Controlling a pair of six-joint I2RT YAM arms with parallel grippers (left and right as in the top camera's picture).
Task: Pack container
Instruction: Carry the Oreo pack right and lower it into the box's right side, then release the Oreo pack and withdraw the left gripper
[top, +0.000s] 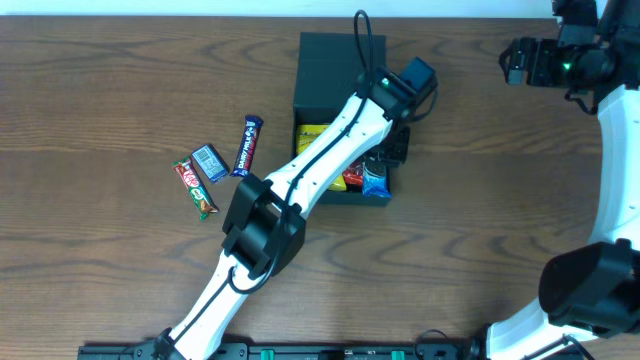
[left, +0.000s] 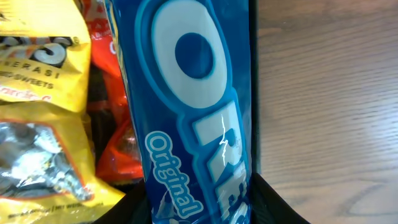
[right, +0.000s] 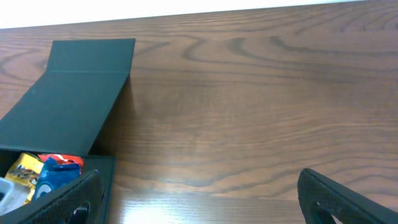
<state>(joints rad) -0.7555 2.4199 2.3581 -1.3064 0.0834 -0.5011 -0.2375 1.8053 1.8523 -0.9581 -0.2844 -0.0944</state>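
- Dark wood-grain worktop (top: 100, 270); pale strip of background along its far edge in the right wrist view.
- Near edge: left arm (top: 300, 185), white with black joints, rises from the near-left and runs diagonally toward the far right, over the container.
- Left of the arm, three loose snacks lie flat on the wood, close together. The red KitKat bar (top: 195, 188) is nearest. The small blue packet (top: 209, 162) is just beyond it, and the dark blue bar (top: 247, 146) is farthest and rightmost.
- Container (top: 335, 75): centre of the worktop, to the right of the loose snacks. Dark grey-green box, flap lid open on its far side.
- Inside the box: yellow packet (left: 43, 93) on the left, orange packet (left: 115, 155) in the middle, Oreo packet (left: 193, 112) against the right wall.
- Left tool (top: 392, 148): above the right side of the container. In the wrist view, dark fingers flank the Oreo packet at the bottom of the frame, narrowed onto it, holding it.
- Right tool (right: 199, 199): far right, well apart from the container, above bare wood. Its fingers are spread wide and there is nothing between them.
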